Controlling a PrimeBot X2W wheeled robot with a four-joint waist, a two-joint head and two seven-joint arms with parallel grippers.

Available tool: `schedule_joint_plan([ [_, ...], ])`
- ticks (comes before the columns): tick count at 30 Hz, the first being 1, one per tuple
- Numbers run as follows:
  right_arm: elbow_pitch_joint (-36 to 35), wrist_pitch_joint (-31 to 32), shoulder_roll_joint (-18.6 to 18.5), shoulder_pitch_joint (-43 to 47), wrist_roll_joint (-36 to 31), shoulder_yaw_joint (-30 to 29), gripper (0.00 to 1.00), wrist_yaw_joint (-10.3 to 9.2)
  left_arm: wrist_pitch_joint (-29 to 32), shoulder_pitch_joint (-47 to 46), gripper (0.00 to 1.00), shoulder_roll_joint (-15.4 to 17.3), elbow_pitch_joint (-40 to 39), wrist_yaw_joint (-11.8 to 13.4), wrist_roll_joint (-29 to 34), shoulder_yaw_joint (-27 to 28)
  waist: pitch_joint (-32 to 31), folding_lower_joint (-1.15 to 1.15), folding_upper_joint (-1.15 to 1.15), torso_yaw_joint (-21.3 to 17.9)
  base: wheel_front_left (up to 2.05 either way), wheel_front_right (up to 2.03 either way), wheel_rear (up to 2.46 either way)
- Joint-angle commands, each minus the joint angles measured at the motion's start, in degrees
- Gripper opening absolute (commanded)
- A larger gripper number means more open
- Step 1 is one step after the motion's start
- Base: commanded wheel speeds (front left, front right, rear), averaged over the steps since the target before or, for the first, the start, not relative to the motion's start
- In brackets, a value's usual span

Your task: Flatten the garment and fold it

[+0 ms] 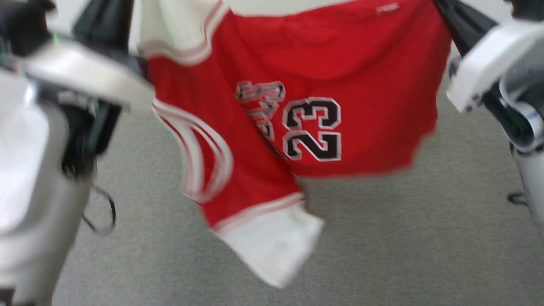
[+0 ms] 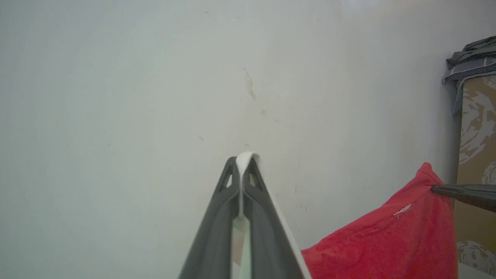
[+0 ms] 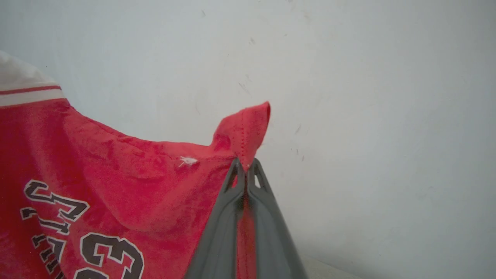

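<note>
Garment [image 1: 323,63] hangs spread in the air between both grippers, above grey carpet [image 1: 425,238], its "23" print facing the head camera. One white sleeve [image 1: 276,246] dangles lowest. The left gripper [image 2: 243,170] is clamped on a white edge, and the right gripper [image 3: 245,174] is clamped on a red corner. A pale wall [image 2: 116,97] stands behind, with a box [image 2: 476,135] to one side.
</note>
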Motion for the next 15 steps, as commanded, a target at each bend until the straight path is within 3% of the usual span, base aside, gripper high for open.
schedule_joint_plan([
  [1, 1.32, -0.53, 0.82, -2.46, -0.77, 0.70, 0.00, -0.05, 0.61, -3.78, 0.00, -0.74, 2.75, -0.85, 0.65, -0.58, -1.72, 0.02, 0.00, -2.02, 0.00, 0.00, 0.00],
  [5, 6.00, -1.07, 3.37, -8.58, -1.17, 1.71, 0.00, -0.05, 2.57, -12.69, 0.00, -2.39, 10.68, -2.55, 1.08, -1.85, -1.37, 0.02, 0.00, -3.24, 0.00, 0.00, 0.00],
  [15, 18.86, -3.64, 8.46, -21.78, -4.70, 2.06, 0.00, -0.05, 3.36, -26.29, 0.00, -2.27, 24.85, -4.30, 4.21, -2.91, 2.98, 0.02, 0.00, -6.00, 0.00, 0.00, 0.00],
])
